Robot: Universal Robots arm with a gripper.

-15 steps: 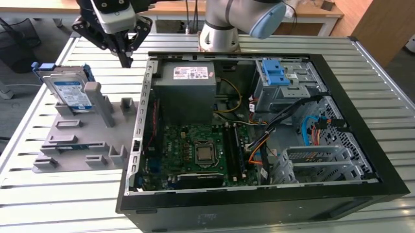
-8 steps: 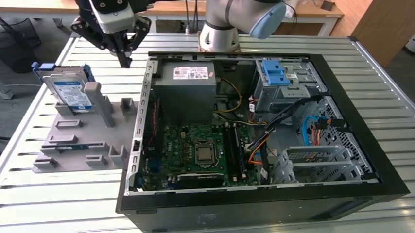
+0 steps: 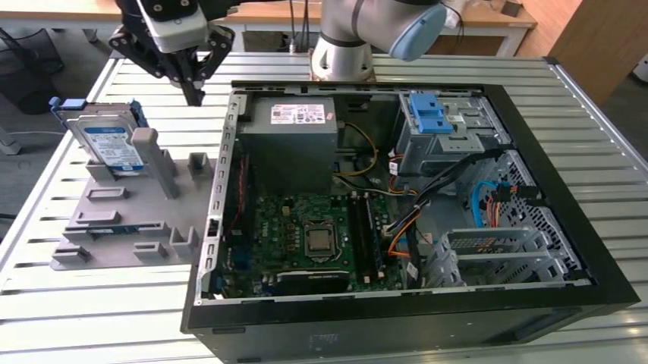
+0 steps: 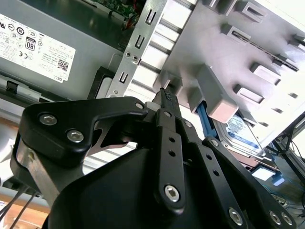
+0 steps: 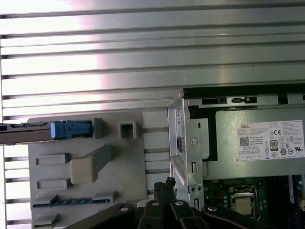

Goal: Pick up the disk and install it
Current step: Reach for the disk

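Note:
The disk (image 3: 109, 142), silver with a blue-and-white label and a blue bracket, leans upright in a slot at the far end of the grey holder plate (image 3: 121, 227), at the exterior view's left. In the first wrist view the disk (image 5: 28, 133) appears edge-on, and in the second wrist view the disk (image 4: 244, 135) lies behind a grey post. My gripper (image 3: 193, 95) hangs above the table between the holder and the computer case, to the right of the disk and apart from it. Its black fingers (image 4: 166, 98) meet at the tips (image 5: 167, 183) with nothing between them.
The open computer case (image 3: 405, 197) lies on its side on the slatted metal table (image 3: 91, 318). Inside are a grey power-supply box (image 3: 291, 125), the motherboard (image 3: 314, 239), a drive cage with a blue latch (image 3: 433, 114), and loose cables. A tall grey post (image 3: 157, 163) stands beside the disk.

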